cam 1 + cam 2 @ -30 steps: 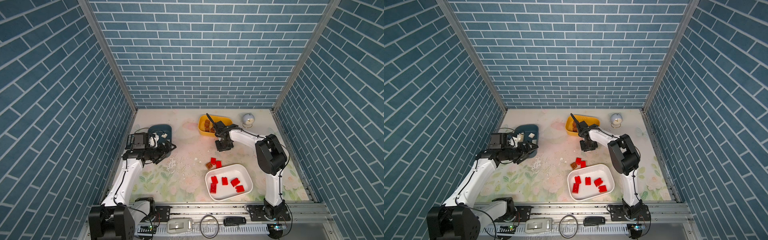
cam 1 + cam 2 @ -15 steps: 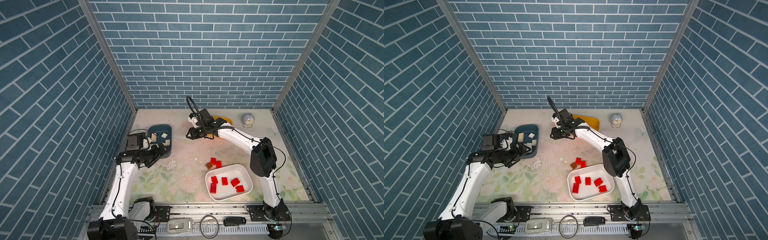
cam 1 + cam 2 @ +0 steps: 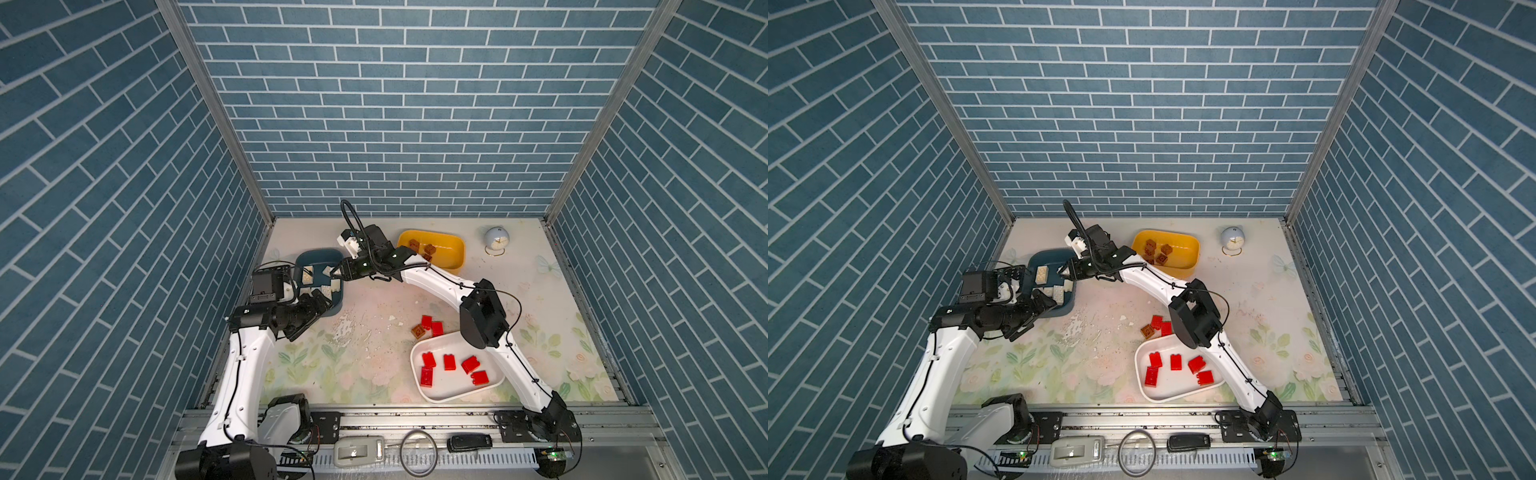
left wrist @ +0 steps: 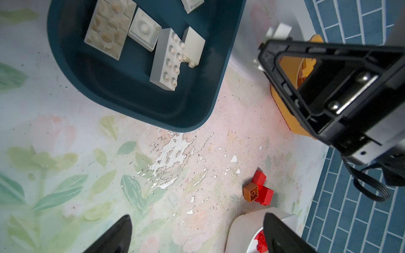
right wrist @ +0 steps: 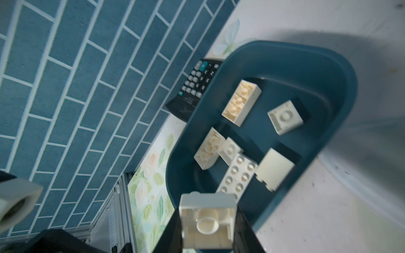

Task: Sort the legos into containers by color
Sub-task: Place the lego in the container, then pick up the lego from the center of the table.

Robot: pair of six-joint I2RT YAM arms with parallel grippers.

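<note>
No text can be read: the key marks on the black calculator (image 5: 195, 87) are too blurred, and the face of the clock (image 3: 497, 240) is too small

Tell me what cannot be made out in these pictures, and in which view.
- Calculator: right wrist view, the teal tub rim hides part of it.
- Brown legos in the yellow tub: in a top view the right arm covers some, so their count is unsure.
- Right gripper: right wrist view, the bottom edge cuts it off around the white lego it holds.
- Clock: both top views, too small to read.
</note>
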